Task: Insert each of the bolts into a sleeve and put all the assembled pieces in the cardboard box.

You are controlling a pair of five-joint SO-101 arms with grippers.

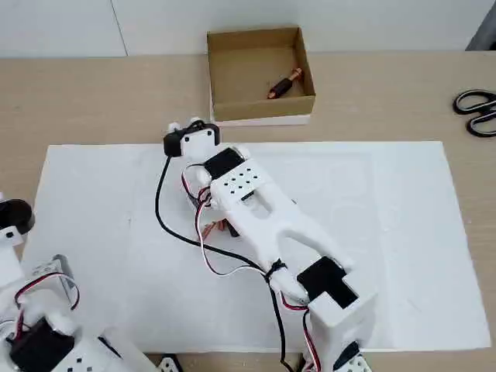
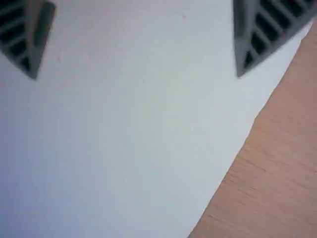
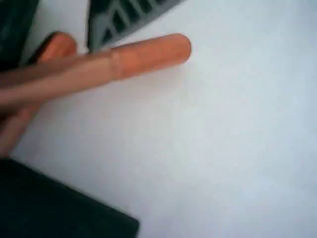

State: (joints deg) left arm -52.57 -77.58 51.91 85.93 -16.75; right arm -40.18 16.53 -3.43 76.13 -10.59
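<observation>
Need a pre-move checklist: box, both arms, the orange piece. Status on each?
1. Cardboard box open, with room: ok; one assembled piece lies inside.
2. Left gripper empty: ok; open over the white sheet.
3. Orange piece held securely under the right arm: cannot tell.
4. That piece fully assembled: cannot tell.
5. Scissors out of the way: ok; far off to one side of the sheet.
</observation>
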